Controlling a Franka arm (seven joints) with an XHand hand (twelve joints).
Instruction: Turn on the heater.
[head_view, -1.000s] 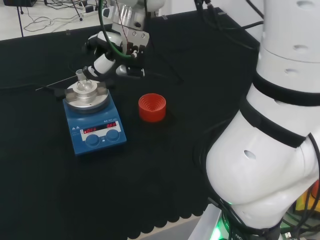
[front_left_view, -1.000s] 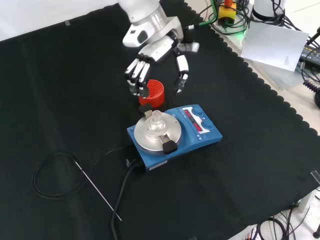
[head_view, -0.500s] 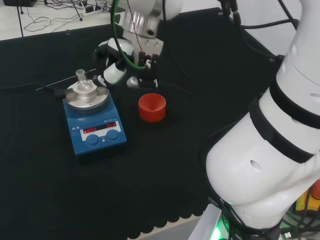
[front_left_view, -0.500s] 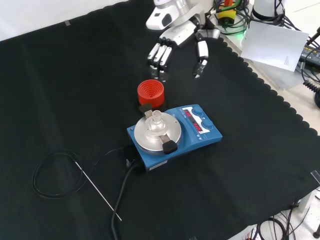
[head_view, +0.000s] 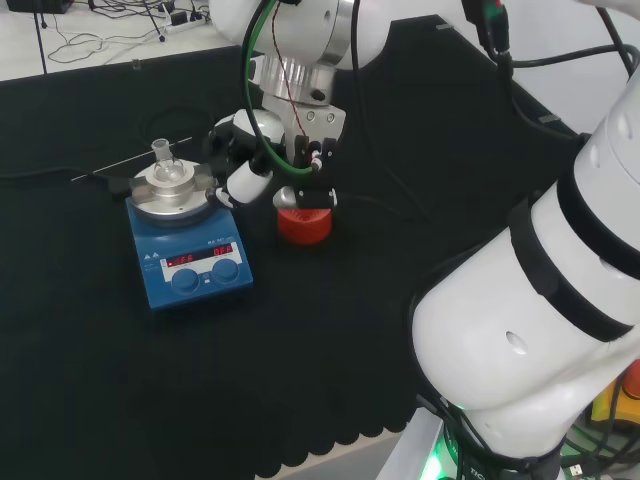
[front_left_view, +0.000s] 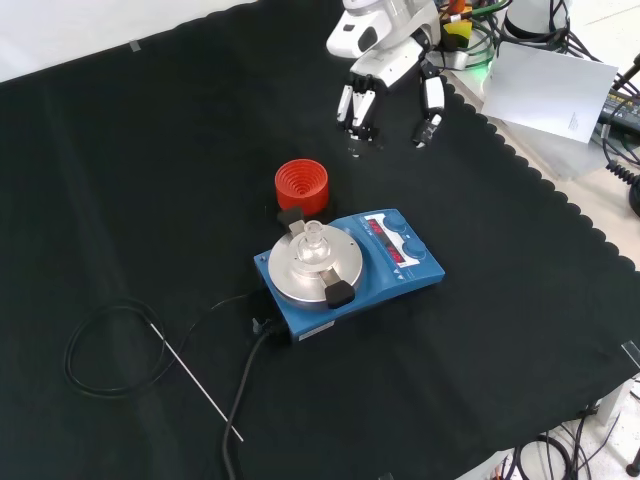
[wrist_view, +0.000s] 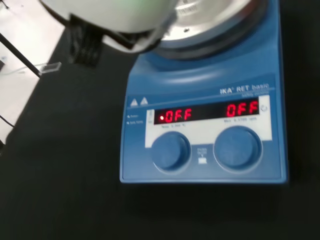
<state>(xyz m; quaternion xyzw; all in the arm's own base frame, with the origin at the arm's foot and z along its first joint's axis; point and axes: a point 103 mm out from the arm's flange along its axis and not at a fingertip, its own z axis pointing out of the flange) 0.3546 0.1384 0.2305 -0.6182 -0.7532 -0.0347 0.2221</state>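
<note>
The heater (front_left_view: 400, 272) is a blue hotplate with a round steel top, two blue knobs (wrist_view: 171, 150) and two lit red displays on its front panel (head_view: 192, 270). A small clear flask (front_left_view: 314, 240) stands on the plate between black clamps. The hand (front_left_view: 390, 65) hangs open above the cloth, fingers relaxed and pointing down, thumb apart, holding nothing. In the front view it is beyond the red ribbed ring (front_left_view: 301, 185) and off to the right of it. In the head view the hand (head_view: 255, 150) is just right of the plate and partly covers the ring (head_view: 303, 226).
A black cable (front_left_view: 110, 350) loops on the cloth at the front view's left, with a thin rod (front_left_view: 195, 382) beside it. The cloth's scalloped edge (front_left_view: 560, 205) runs down the right. A white sheet (front_left_view: 550, 90) lies past it.
The hand has moved away from the hotplate: to the right in the head view, up and right past the red ring in the front view. The heater has not moved.
</note>
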